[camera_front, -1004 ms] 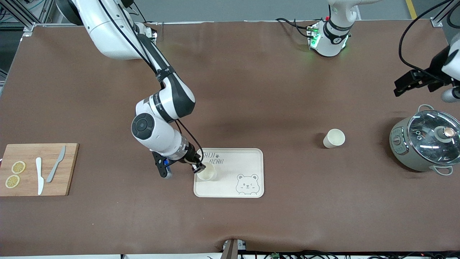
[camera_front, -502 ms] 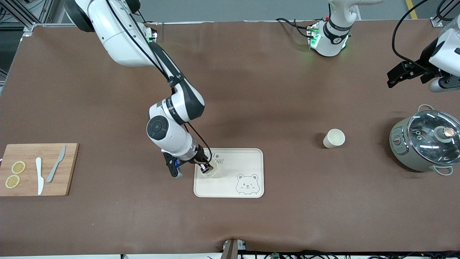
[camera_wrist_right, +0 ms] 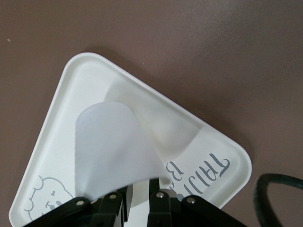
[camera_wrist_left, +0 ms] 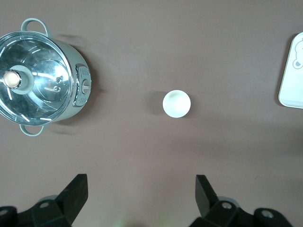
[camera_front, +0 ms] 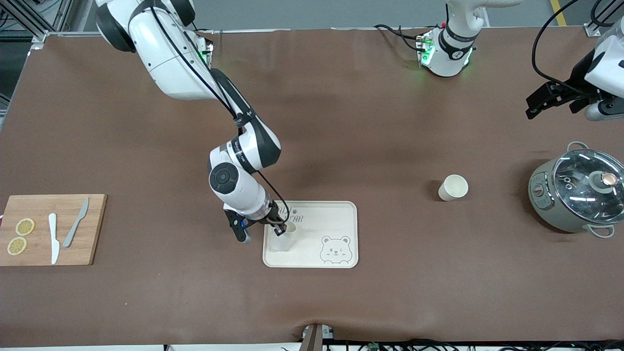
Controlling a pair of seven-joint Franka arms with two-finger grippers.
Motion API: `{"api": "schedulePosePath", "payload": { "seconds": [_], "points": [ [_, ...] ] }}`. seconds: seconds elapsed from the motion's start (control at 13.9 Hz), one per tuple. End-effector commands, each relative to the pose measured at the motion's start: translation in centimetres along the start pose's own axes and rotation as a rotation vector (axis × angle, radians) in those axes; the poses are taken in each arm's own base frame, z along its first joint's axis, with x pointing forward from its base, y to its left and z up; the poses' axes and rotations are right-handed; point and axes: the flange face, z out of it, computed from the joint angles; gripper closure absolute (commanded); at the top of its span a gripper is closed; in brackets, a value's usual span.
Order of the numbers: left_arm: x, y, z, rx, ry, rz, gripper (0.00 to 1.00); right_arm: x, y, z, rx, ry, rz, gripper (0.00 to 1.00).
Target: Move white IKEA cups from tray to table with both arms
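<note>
One white cup is tipped over, at the end of the tray toward the right arm, and its rim is at the right gripper: in the right wrist view the two fingers are seen at the rim, still a little apart. Whether the cup is also a little lifted cannot be told for sure. The other cup is already set upright on the brown table, well apart from the tray and toward the left arm's end, between the tray and a pot with a glass lid. The left gripper is held high over the table near that pot, with the jaws spread wide and nothing between them, as is shown in the left wrist view; this arm is waiting. A wooden board with knives and lemon slices lies at the right arm's end. From here, the thin wall can be squeezed out of shape by a pinch, or the cup can slip if it is lifted too fast. The light tray may also be dragged if the cup catches on its raised edge.
</note>
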Motion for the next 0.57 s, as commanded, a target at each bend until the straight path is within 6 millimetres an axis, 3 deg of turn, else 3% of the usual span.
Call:
{"api": "schedulePosePath", "payload": {
  "seconds": [0.0, 0.14, 0.22, 0.43, 0.5],
  "points": [
    [0.00, -0.08, -0.06, -0.030, 0.013, 0.005, 0.00, -0.13, -0.11, -0.43, 0.001, 0.015, -0.003, 1.00],
    [0.07, 0.03, 0.09, -0.029, 0.010, 0.006, 0.00, -0.25, -0.15, -0.52, 0.002, 0.014, -0.003, 0.97],
    [0.14, -0.12, 0.25, -0.029, 0.007, 0.003, 0.00, -0.15, -0.22, -0.62, 0.005, 0.015, -0.002, 0.87],
    [0.16, -0.11, 0.42, -0.028, 0.003, 0.003, 0.00, 0.42, -0.30, -0.79, 0.012, 0.012, 0.014, 0.47],
    [0.12, -0.12, 0.34, -0.028, 0.004, 0.005, 0.00, 0.53, -0.37, -0.89, 0.015, 0.013, 0.021, 0.23]
  ]
}}
